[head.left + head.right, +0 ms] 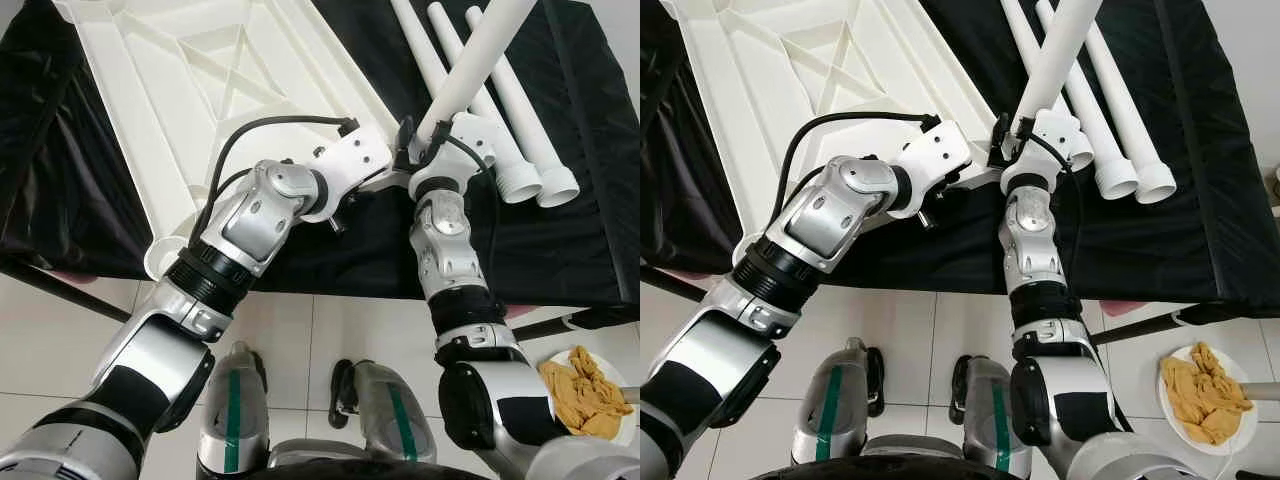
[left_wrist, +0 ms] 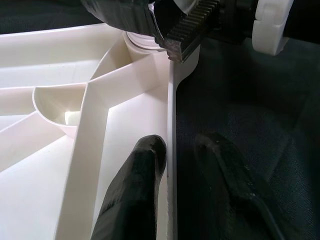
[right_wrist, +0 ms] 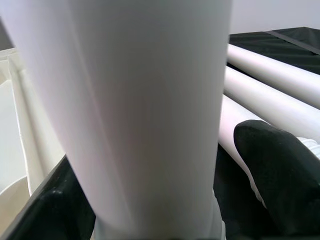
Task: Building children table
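— Right gripper [image 3: 150, 210]?
— Clamped on a white table leg [image 1: 470, 65], at the upturned tabletop's [image 1: 200, 80] near corner.
— Left gripper [image 2: 182, 150]?
— Pinching that tabletop's rim, over the black cloth [image 1: 560, 240].

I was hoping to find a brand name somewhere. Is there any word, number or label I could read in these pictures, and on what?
None can be read.
White tabletop: bare moulded ribs, no lettering.
White table legs: plain, unmarked.
Left claw on the tabletop's edge, right claw around a leg: no markings visible.
Green stripes on the robot's legs: colour only, no text.
Plate on the floor: nothing printed.
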{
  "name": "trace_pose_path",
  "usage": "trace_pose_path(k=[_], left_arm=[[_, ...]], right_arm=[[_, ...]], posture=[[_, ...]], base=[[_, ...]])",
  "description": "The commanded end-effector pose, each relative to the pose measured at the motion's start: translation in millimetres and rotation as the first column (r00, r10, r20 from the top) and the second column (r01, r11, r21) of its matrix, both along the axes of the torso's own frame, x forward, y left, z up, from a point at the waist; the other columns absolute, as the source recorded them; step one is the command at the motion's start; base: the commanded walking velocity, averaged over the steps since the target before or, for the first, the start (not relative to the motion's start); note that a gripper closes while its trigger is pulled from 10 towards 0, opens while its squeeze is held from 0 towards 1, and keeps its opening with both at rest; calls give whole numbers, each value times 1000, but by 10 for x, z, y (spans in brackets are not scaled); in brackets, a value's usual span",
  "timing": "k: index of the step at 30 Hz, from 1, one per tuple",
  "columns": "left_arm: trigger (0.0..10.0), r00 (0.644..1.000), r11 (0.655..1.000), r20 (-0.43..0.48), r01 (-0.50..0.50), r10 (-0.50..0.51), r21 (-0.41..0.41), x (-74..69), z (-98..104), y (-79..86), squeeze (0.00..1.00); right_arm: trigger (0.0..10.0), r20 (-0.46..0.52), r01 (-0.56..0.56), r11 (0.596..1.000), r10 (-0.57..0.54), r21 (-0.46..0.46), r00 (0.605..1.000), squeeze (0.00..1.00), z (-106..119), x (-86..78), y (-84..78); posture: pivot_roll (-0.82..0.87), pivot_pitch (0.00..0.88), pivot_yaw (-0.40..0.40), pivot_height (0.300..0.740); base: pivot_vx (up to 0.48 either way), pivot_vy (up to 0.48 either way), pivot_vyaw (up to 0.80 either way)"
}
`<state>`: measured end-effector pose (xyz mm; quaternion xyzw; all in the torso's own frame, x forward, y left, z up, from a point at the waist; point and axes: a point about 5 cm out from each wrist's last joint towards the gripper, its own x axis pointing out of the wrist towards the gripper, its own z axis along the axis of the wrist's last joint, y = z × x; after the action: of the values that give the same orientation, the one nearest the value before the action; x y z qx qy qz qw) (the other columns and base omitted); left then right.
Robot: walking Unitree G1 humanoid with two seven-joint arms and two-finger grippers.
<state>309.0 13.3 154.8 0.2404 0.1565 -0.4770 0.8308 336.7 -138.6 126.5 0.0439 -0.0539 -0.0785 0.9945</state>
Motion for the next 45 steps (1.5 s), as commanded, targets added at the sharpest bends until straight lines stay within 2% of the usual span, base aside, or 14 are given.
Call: trace_pose_path(k=[1, 2, 4, 5, 8, 14, 16, 21, 25, 29, 34, 40, 45], left_arm=[[10000, 1000, 1000, 1, -8, 8, -2, 2, 2, -2, 0], [10000, 1000, 1000, 1, -9, 9, -3, 1, 4, -4, 0], [10000, 1000, 1000, 1, -9, 9, -4, -1, 5, -7, 0], [10000, 1000, 1000, 1, -9, 9, -4, 0, 6, -4, 0], [10000, 1000, 1000, 3, -11, 11, -4, 6, 6, 2, 0], [10000, 1000, 1000, 5, -12, 12, -6, 9, 11, -1, 0], [10000, 1000, 1000, 5, -13, 13, -7, 7, 11, 0, 0], [10000, 1000, 1000, 4, -13, 13, -7, 4, 10, 5, 0], [10000, 1000, 1000, 0, -11, 11, -5, -4, 1, 9, 0], [10000, 1000, 1000, 1, -6, 6, -3, -6, 3, 4, 0], [10000, 1000, 1000, 4, -6, 6, -3, -2, 11, 5, 0], [10000, 1000, 1000, 4, -12, 12, -3, -3, 12, 23, 0], [10000, 1000, 1000, 2, -15, 15, 0, -8, 11, 41, 0]], right_arm=[[10000, -13, 7, 1000, -7, 7, 1000, 1000, -31, -19, -56], [10000, -7, -39, 999, 39, 21, 999, 388, -24, -30, -57], [10000, 0, -92, 995, 92, 39, 996, 388, -18, -44, -52], [10000, 12, -143, 989, 143, 38, 990, 0, -14, -58, -46], [10000, 32, -246, 969, 245, 25, 969, 0, -9, -90, -43], [10000, 35, -354, 935, 354, -16, 934, 0, -18, -109, -98], [10000, 37, -398, 916, 400, -58, 916, 0, -1, -97, -206], [10000, 39, -442, 892, 447, -98, 894, 0, 49, -75, -342], [10000, 20, -510, 845, 519, -160, 854, 0, 113, -12, -513], [10000, -8, -549, 818, 556, -170, 831, 0, 112, 29, -557], [10000, -49, -567, 803, 569, -184, 821, 0, 79, 68, -582], [10000, -55, -595, 787, 595, -163, 802, 0, 58, 79, -568], [10000, -63, -632, 756, 632, -172, 773, 0, 41, 100, -536]], posture=[[31, 25, -51, 740], [31, 26, -52, 740], [31, 27, -52, 740], [30, 28, -53, 740], [30, 29, -54, 740], [30, 31, -56, 740], [30, 34, -56, 740], [32, 36, -54, 740], [33, 36, -46, 740], [36, 35, -44, 740], [44, 37, -48, 740], [52, 37, -47, 740], [56, 35, -42, 740]], base=[[0, 0, 0], [0, 0, 0], [0, 0, 0], [0, 0, 0], [0, 0, 0], [0, 0, 0], [0, 0, 0], [0, 0, 0], [0, 0, 0], [0, 0, 0], [0, 0, 0], [0, 0, 0], [0, 0, 0]])
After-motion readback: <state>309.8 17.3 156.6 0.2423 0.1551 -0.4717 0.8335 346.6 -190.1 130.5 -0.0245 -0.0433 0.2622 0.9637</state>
